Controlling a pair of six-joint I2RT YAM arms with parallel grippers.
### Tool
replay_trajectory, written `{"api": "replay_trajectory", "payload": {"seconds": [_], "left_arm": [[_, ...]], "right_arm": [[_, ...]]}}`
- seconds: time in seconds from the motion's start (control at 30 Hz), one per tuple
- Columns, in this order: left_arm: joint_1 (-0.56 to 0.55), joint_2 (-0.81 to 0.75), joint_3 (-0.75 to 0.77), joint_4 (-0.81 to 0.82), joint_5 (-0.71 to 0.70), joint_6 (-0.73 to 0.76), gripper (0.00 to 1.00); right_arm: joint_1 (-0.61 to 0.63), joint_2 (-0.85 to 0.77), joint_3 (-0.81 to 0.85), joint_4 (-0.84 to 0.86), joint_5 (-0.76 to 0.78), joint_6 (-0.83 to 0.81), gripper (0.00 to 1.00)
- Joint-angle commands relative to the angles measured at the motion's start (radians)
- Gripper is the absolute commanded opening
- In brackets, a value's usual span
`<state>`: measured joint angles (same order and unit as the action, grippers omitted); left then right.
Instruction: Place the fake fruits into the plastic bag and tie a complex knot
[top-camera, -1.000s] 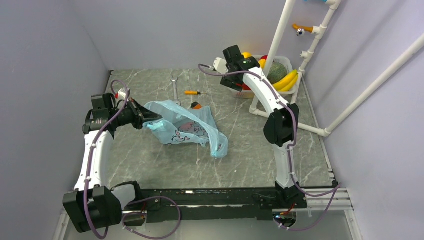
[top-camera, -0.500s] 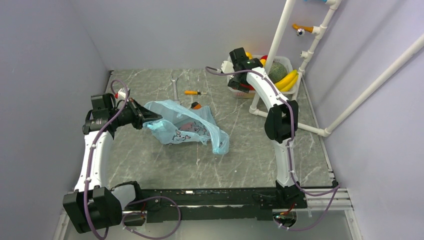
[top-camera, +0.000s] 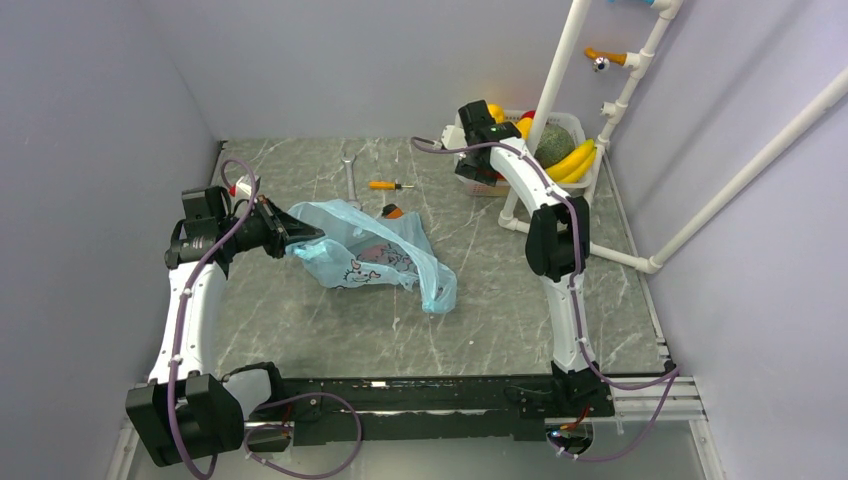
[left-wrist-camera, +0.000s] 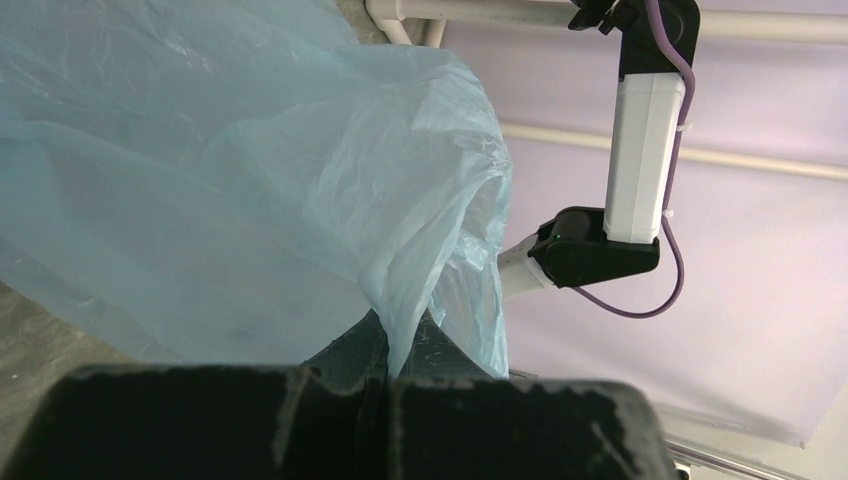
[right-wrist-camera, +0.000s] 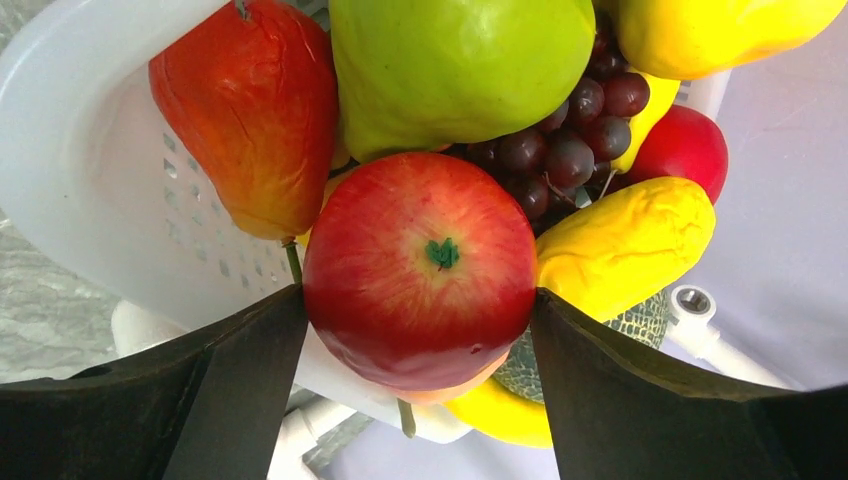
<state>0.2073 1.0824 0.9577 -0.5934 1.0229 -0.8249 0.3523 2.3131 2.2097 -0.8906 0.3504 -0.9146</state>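
The light-blue plastic bag (top-camera: 370, 250) lies crumpled on the table's left half. My left gripper (top-camera: 300, 237) is shut on its left edge. In the left wrist view the bag (left-wrist-camera: 250, 170) rises from between the closed jaws of that gripper (left-wrist-camera: 395, 350). The fake fruits sit in a white mesh basket (top-camera: 577, 118) at the back right. My right gripper (top-camera: 480, 160) reaches into it. In the right wrist view that gripper (right-wrist-camera: 418, 310) has both fingers open around a red apple (right-wrist-camera: 420, 280). Around it lie a green fruit (right-wrist-camera: 460, 60), a red-orange pear (right-wrist-camera: 255, 110), dark grapes (right-wrist-camera: 560, 130) and a yellow fruit (right-wrist-camera: 620, 245).
A green melon (top-camera: 553, 145) and yellow bananas (top-camera: 572, 160) show in the basket. An orange-handled screwdriver (top-camera: 385, 185) and a wrench (top-camera: 350, 180) lie behind the bag, with a small orange object (top-camera: 393, 211) at its far edge. A white pipe frame (top-camera: 545, 90) stands by the basket.
My right arm has moved a little to the right at the basket and lowered its gripper onto the fruit. The left arm and the bag have stayed put.
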Motion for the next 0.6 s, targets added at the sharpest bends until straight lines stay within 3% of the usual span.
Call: {"api": "replay_trajectory", "payload": {"seconds": [0.0,0.1,0.17,0.33,0.57], "left_arm": [[0.003,-0.012,0.002,0.031,0.011,-0.002,0.00],[0.003,-0.011,0.004,0.024,0.009,-0.001,0.00],[0.003,-0.008,0.005,0.020,0.007,0.001,0.00],[0.002,0.003,0.000,0.022,0.002,-0.008,0.00],[0.003,0.014,0.001,0.023,0.003,-0.015,0.00]], "right_arm": [[-0.012,0.023,0.023,0.005,-0.026,-0.004,0.79],[-0.007,0.007,0.050,-0.017,-0.049,0.012,0.62],[0.002,-0.025,0.041,-0.018,-0.071,0.022,0.56],[0.048,-0.140,0.035,-0.026,-0.158,0.078,0.54],[0.135,-0.357,0.088,-0.089,-0.425,0.247,0.53]]}}
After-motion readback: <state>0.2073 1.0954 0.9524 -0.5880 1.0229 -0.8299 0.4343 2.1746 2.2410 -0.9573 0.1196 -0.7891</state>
